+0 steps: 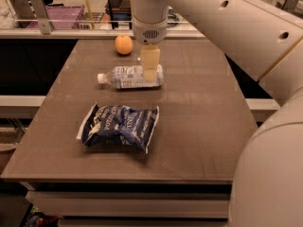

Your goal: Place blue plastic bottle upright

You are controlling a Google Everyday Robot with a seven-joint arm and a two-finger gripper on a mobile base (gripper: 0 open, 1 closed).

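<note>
Gripper [150, 75]: found hanging straight down from the white arm [213, 18], low over the far middle of the table [208, 112], with its pale tip overlapping the base end of the blue plastic bottle [124, 76]. Could not tell whether it was spread, pressed together or clamped on the bottle; could not confirm contact with the bottle from this angle either. Recorded the bottle lying on its side on the table top, not upright, with its long axis across the table, white cap toward camera-left and base toward camera-right under the gripper. Noted the pale blue-white label wrapped round the clear body. Logged an orange [123, 44] beyond the bottle, near the far edge of the table, just camera-left of the gripper's housing and apart from the bottle. Logged a dark blue chip bag [118, 126] lying flat and crinkled on the near side of the bottle, left of the table's centre, apart from bottle and gripper alike. Traced the arm from the gripper up and out toward camera-right, where a wide white link crossed the upper right and a further white body filled the lower right corner. Noted a purple bin [59, 16] behind the table at far left, past a pale ledge [71, 32] along the table's far edge.
</note>
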